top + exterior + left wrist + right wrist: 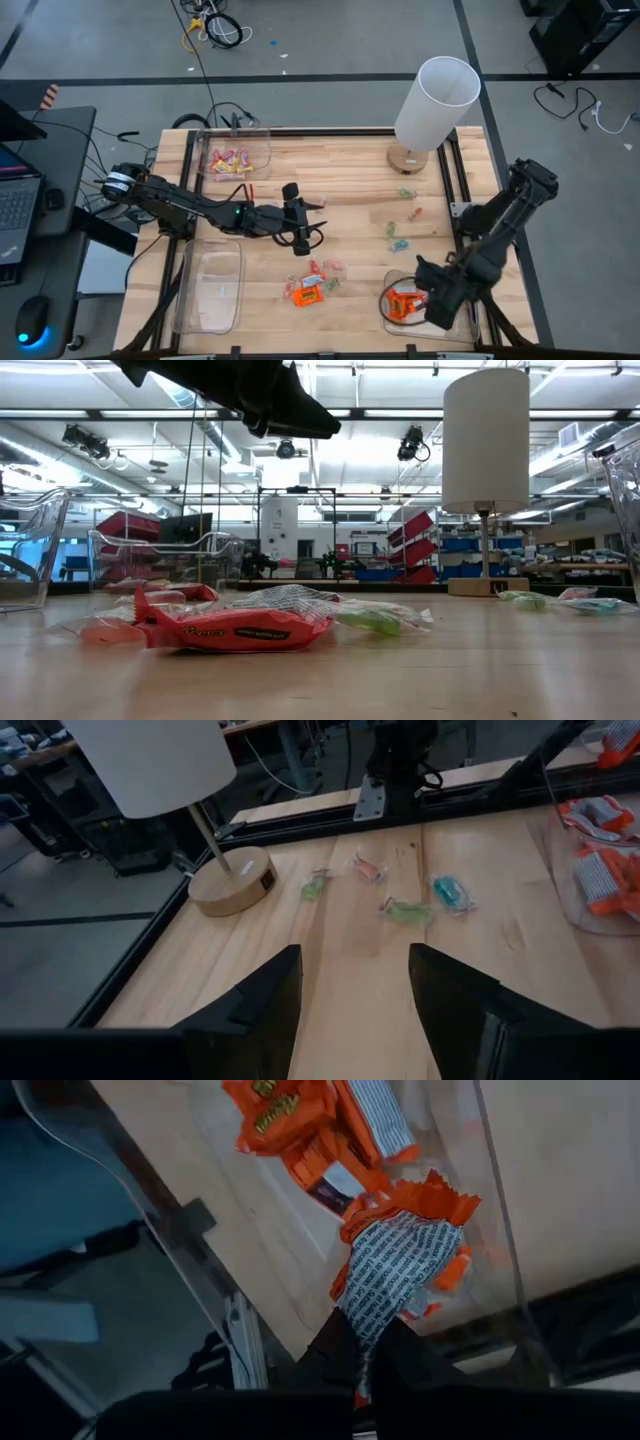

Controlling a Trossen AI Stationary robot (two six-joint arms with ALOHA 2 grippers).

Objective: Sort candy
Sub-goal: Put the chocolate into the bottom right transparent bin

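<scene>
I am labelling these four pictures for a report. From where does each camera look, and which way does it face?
High: above, straight down; both arms, left gripper open, lamp.
Low: at tabletop height, level past orange candy; an arm overhead.
Left wrist: forward between its fingers to green candies.
Right wrist: down into bin; right gripper shut on orange wrapper.
High, low and left wrist views share the lamp.

Three clear bins sit on the table, with one lamp. Near the lamp's base lie about five greenish and pink candies. Farther from the lamp, a heap of some six orange and pale candies. Two robot arms.
</scene>
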